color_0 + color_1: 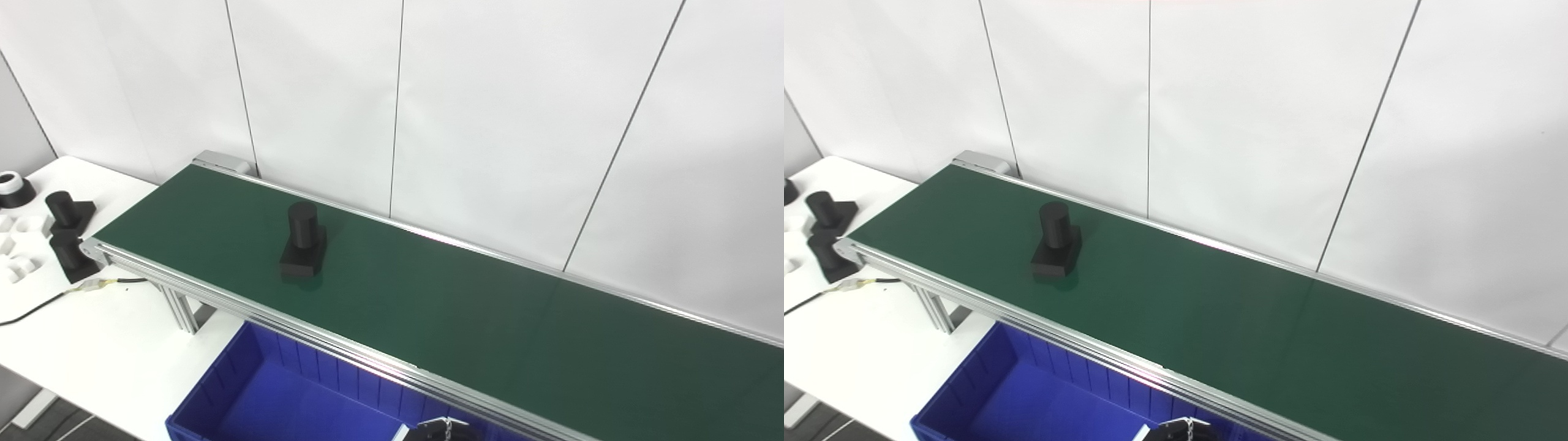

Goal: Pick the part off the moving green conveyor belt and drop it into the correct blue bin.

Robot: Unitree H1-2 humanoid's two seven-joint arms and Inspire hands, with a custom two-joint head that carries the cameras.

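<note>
A white panelled wall [502,122] fills the far side of the room. In front of it the green conveyor belt [459,306] runs from the far left down towards the near right, framed by aluminium rails [343,349]. To the left stands a white table [104,331], passing under the belt's left end.

Just near of the belt's near rail sits a blue bin [288,398], its ribbed wall visible and its inside bare as far as I can see.

On the belt's left half stands the part [302,242], black, an upright cylinder on a squarish base, well apart from both rails and untouched.

On the table, just left of the belt's end, stand two similar black parts [68,236], one behind the other. Further left a black ring with a white top [12,188] rests near some white pieces [18,245] at the picture's edge. A black cable [43,306] with a pale connector lies on the table.

At the bottom edge, over the bin, a small dark bit of a hand [442,430] pokes in. I cannot tell which hand it is, nor whether its fingers are spread or closed.
</note>
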